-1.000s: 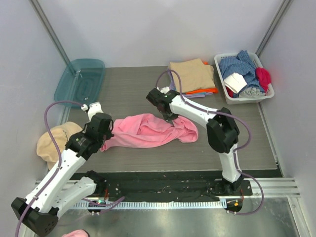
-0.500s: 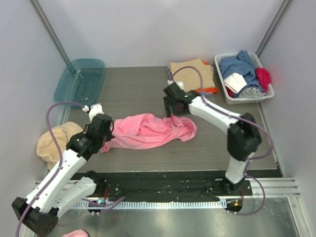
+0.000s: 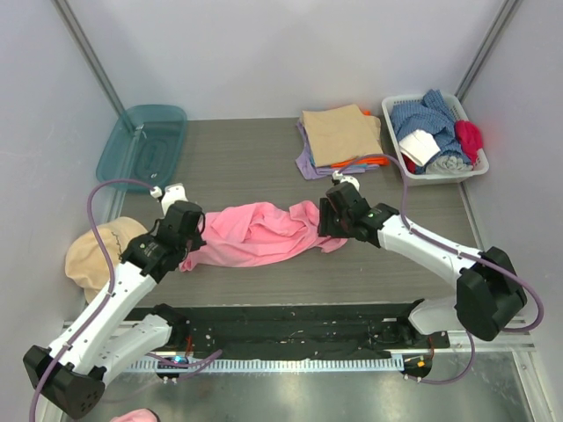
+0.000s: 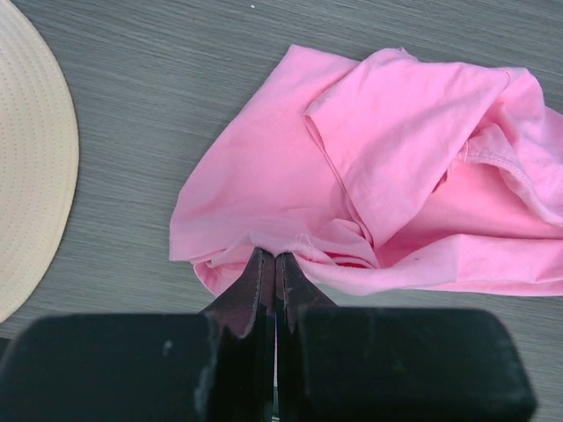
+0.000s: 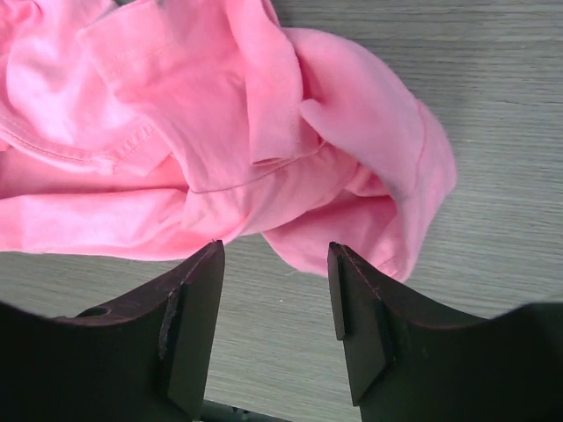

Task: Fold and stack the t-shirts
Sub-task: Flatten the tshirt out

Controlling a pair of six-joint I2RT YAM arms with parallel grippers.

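Note:
A bright pink t-shirt (image 3: 264, 233) lies crumpled across the middle of the table. My left gripper (image 3: 189, 251) is shut on the shirt's left end; in the left wrist view the fingertips (image 4: 264, 261) pinch a fold of the pink t-shirt (image 4: 396, 158). Low at the shirt's right end, my right gripper (image 3: 324, 227) stands open. Its jaws (image 5: 274, 249) stand apart on either side of bare table, with the pink t-shirt (image 5: 220, 114) just beyond their tips. At the back right, a folded tan t-shirt (image 3: 341, 134) lies on top of orange (image 3: 371, 163) and lilac (image 3: 308, 164) ones.
A white basket (image 3: 394, 141) of mixed clothes stands at the back right, beside the stack. A teal tray (image 3: 141, 141) leans at the back left. A round tan cap (image 3: 97, 251) lies at the table's left edge, also seen as the cap (image 4: 26, 158) in the left wrist view.
My right gripper has let go of the shirt's right end, opened, and swung right and nearer, to that end. The shirt's right end has settled on the table. The left gripper has held still.

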